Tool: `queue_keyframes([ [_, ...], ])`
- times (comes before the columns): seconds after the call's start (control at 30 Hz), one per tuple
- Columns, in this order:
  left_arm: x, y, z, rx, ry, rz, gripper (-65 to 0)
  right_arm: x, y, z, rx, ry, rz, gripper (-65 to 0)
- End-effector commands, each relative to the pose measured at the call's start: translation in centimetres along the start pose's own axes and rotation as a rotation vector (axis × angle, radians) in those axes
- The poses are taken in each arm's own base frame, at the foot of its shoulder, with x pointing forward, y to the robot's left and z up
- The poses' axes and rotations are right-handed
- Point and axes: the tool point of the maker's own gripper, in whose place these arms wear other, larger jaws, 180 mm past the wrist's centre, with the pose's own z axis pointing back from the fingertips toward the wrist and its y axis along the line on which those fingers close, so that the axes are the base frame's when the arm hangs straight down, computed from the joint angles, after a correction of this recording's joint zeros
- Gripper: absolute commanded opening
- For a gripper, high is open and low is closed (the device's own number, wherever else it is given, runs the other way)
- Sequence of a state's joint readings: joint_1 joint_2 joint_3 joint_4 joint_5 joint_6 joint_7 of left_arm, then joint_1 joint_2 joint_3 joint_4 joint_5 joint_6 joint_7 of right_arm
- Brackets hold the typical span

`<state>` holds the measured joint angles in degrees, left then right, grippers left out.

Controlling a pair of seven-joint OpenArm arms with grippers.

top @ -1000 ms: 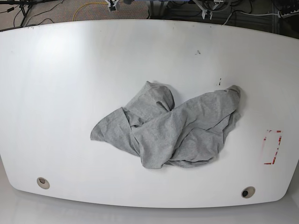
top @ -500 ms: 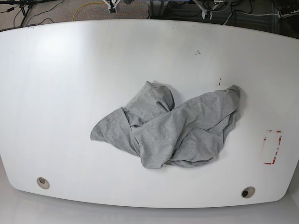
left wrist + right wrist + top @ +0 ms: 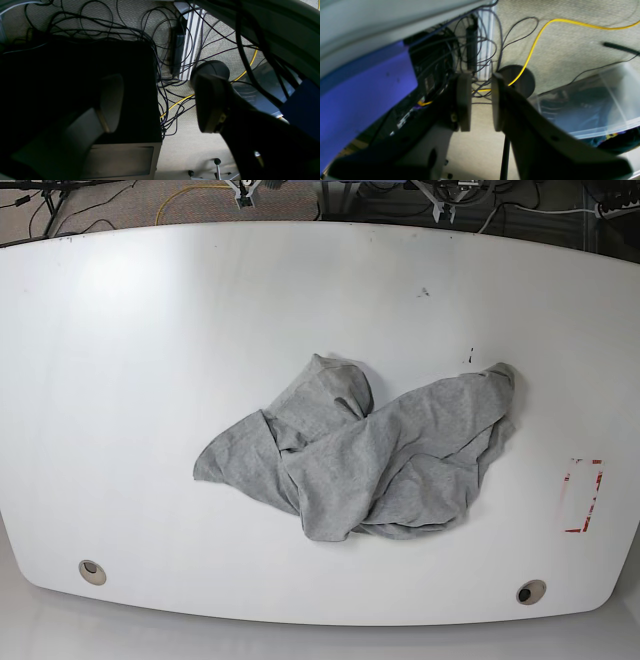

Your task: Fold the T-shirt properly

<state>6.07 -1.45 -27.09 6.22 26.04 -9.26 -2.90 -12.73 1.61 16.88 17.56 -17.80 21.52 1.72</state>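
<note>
— Where was the heather-grey cotton T-shirt [image 3: 365, 455]?
— Crumpled mid white bench [image 3: 150, 380]. My left gripper [image 3: 160, 102] gaped wide, my right gripper [image 3: 481, 101] narrow; both held nothing.

T-shirt [image 3: 365, 460]: crumpled in a heap on the white table [image 3: 150, 380]; sleeves, collar and any print lost among its own folds.
Table edges: cut off by the base view's left and right borders.
Left gripper [image 3: 160, 105]: its near finger [image 3: 110, 102] sunk in shadow against a black box [image 3: 75, 82], outline faint.
Right gripper [image 3: 481, 102]: finger bases blurred and cut by the lower border.
Clear plastic bin [image 3: 590, 100]: contents indistinct, right side cropped.
Red-marked patch [image 3: 583, 495]: too small to read.
</note>
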Motion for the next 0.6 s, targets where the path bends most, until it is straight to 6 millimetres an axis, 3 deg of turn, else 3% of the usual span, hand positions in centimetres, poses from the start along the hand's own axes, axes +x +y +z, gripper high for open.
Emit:
queue_keyframes([
  [0.0,-0.28,0.40,0.08,0.004,0.002,0.004,-22.8,-0.74,-0.14,0.15,-0.001,0.008,-0.002,-51.9],
  [0.57,-0.85,0.85,0.19,0.010,0.005,0.001,-22.8,-0.53,-0.13,0.16,-0.003,0.000,-0.004,-51.7],
])
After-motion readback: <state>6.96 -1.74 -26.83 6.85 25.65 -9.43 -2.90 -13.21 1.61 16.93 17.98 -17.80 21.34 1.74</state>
